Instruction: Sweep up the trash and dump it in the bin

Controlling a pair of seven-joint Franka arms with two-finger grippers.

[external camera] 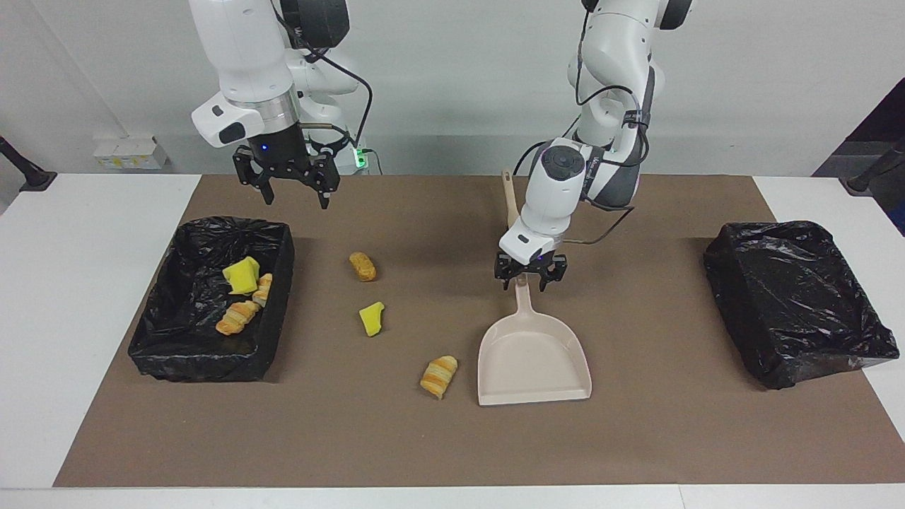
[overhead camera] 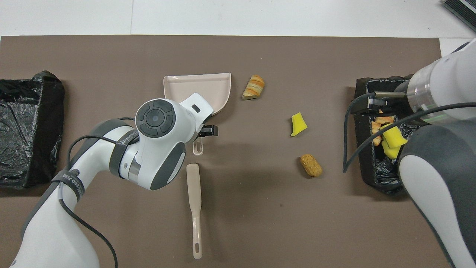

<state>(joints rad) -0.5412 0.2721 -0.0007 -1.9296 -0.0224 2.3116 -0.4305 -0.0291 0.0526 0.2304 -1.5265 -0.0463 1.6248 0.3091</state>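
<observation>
– Directly beneath my left claw (external camera: 530,277) lies the dustpan handle (external camera: 524,302). The claw sits low around it, and it has not clamped yet
– Which step is this, then?
– Taking up the dustpan (external camera: 535,362), I judge; nothing on the mat is swept yet. Just beside the claw, toward my bases, lies the brush (external camera: 515,212), untouched
– And the trash?
– Out from the claw toward the right arm's end: the croissant piece (external camera: 439,375) close by the pan's side, then the yellow sponge chunk (external camera: 371,319), then the brown nugget (external camera: 363,266), all loose on the mat. Further that way the bin (external camera: 159,343) already holds a few scraps (external camera: 244,297), and my right claw (external camera: 286,189) hangs open over the mat by it, waiting
– Next?
– A firm hold on the handle. Then, I reckon, the right claw must fetch the brush and push the loose pieces into the pan
</observation>
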